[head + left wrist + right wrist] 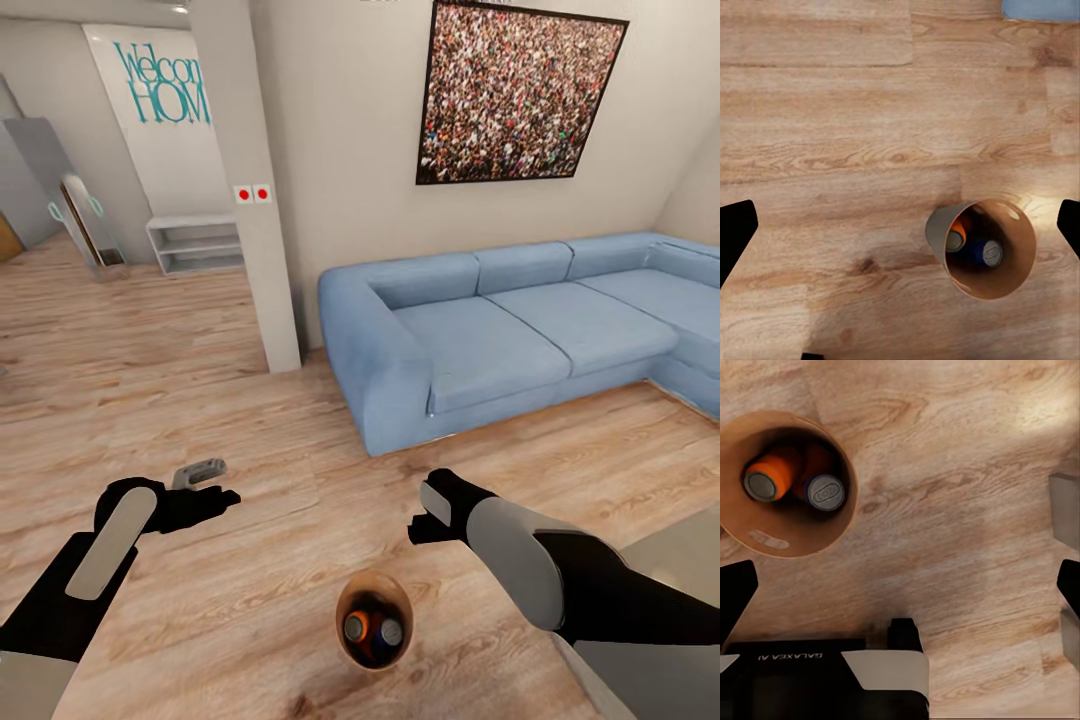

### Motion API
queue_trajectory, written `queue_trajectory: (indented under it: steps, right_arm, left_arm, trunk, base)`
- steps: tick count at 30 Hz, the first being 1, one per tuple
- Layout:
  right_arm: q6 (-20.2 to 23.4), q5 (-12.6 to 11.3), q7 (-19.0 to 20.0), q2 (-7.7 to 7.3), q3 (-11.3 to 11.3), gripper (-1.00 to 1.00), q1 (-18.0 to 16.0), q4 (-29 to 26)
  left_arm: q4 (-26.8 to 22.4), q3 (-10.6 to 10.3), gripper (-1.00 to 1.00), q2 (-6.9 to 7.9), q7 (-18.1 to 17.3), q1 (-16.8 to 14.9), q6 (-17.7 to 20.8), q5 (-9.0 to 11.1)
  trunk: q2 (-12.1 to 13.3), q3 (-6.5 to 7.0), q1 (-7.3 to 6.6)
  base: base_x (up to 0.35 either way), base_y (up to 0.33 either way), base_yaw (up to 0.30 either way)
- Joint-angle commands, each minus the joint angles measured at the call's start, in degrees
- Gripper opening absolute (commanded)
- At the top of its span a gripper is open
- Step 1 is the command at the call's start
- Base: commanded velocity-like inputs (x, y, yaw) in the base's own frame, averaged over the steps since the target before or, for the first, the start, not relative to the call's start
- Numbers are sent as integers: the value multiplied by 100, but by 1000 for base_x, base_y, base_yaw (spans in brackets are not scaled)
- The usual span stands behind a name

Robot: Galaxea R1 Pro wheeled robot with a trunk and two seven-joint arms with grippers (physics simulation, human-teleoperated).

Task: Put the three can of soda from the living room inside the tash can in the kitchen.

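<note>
The round tapered bin with the brown wood-toned inside (373, 620) hides most of its contents: in the head view an orange drink can with a silvery top (355, 627) and a blue drink can (391, 631) show mainly their tops, and whether a third lies beneath cannot be told. The long light-blue corner sofa (500, 330) is cut off at the right edge. The teal "Welcome Home" lettering (165, 85) is partly hidden by the white pillar (245, 180).
</note>
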Motion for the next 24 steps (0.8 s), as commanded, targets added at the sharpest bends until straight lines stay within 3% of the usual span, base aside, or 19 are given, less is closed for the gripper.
queue_trajectory:
  steps: [1, 3, 8, 15, 19, 21, 24]
  right_arm:
    - [0, 1, 0, 0, 0, 100, 23, 0]
    - [0, 1, 0, 0, 0, 100, 52, 0]
    - [0, 2, 0, 0, -1, 100, 220, -2]
    - [-8, 8, -8, 0, -20, 100, 415, -46]
    - [-13, 14, -10, 0, -16, 100, 520, -60]
    - [-16, 17, -15, 0, -15, 100, 587, -71]
    - [-17, 19, -17, 0, -15, 100, 622, -76]
  left_arm:
    - [-2, -31, 100, -37, 4, 0, 0, -3]
    - [1, -91, 100, -80, 14, 2, -1, -6]
    - [112, -573, 100, -157, 23, 28, -64, -126]
    - [693, -794, 100, -182, -2, 66, -589, -198]
    - [1487, -1307, 100, -286, -51, 89, -1288, -210]
    - [1974, -1743, 100, -323, -172, 93, -1801, -217]
    - [2445, -2041, 100, -341, -375, 96, -2165, -220]
  trunk:
    - [42, 19, -23]
    - [122, 55, -67]
    - [322, 145, -176]
    - [603, 271, -330]
    - [764, 343, -418]
    - [844, 379, -462]
    - [964, 433, -528]
  base:
    - [0, 0, 0]
    - [0, 0, 0]
    - [0, 0, 0]
    - [0, 0, 0]
    - [0, 0, 0]
    - [0, 0, 0]
    - [0, 0, 0]
